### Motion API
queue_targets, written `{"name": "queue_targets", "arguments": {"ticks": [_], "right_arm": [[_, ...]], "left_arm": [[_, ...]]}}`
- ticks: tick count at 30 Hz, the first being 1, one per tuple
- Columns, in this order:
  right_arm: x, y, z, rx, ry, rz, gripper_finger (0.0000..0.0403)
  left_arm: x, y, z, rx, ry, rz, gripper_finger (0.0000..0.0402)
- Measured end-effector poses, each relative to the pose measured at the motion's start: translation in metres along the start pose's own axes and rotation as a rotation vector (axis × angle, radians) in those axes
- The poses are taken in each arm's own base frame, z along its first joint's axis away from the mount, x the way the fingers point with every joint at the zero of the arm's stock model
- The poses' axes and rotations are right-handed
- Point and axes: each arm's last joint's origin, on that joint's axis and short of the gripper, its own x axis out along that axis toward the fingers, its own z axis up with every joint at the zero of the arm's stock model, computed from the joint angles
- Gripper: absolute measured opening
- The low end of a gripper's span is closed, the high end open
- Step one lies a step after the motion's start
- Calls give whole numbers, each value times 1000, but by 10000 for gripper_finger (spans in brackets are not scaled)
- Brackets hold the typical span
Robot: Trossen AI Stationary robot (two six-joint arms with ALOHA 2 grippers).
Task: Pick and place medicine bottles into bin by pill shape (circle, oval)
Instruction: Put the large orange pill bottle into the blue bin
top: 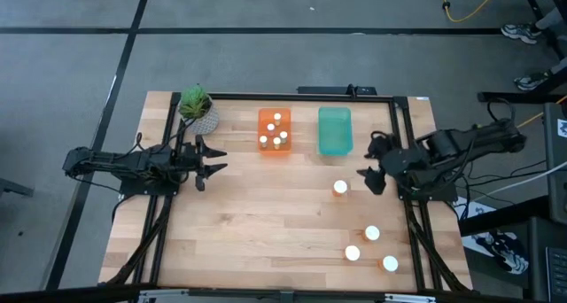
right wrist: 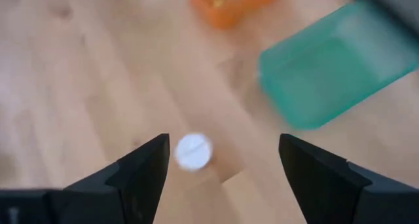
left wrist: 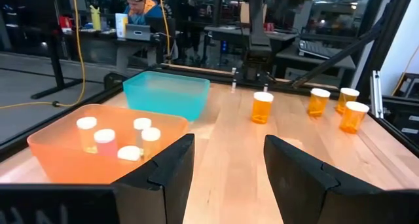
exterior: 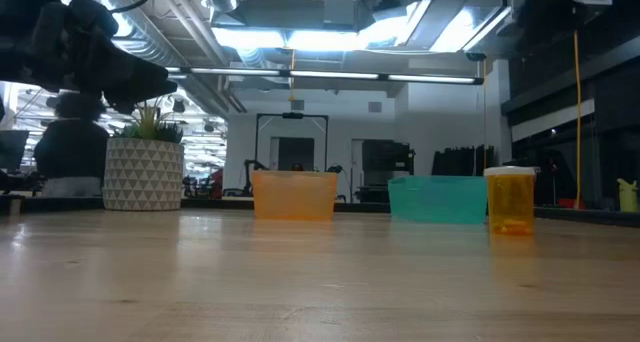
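Overhead look at a pale wooden table with two dark arms. Five small white-capped medicine bottles clustered inside an orange bin at the far centre of the table; smaller and paler than the rest. Just to the right of it, a teal bin, nothing visible inside. Four larger medicine bottles with amber-orange translucent sides and white round caps standing upright on the right half of the table: one alone, just near of the teal bin; three more grouped at the near right corner, close together but apart.

Right gripper hovering just right of the lone amber bottle, fingers spread wide, holding nothing; seen from its wrist, the bottle's white cap between the open fingers, below them.

Left gripper at the left side of the table, fingers spread, empty, pointed level across the table toward the right arm. Small potted plant in a patterned white pot at the far left corner.
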Motion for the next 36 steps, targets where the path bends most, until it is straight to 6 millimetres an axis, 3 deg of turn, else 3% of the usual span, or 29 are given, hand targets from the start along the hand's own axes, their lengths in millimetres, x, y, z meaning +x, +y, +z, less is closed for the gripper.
{"name": "queue_targets", "arguments": {"ticks": [4,17,22,27,36], "right_arm": [[12,6,-14,52,79,53,289],[46,14,-51,439,280,-23,289],[63,32,-50,436,313,13,289],[78,36,-58,397,386,-82,289],[97,45,-62,271,424,-105,289]], "left_arm": [[0,0,0,0,-1,1,176],[0,0,0,0,-2,1,176],[0,0,0,0,-2,1,176],[0,0,0,0,-1,1,176],[0,0,0,0,-2,1,176]]}}
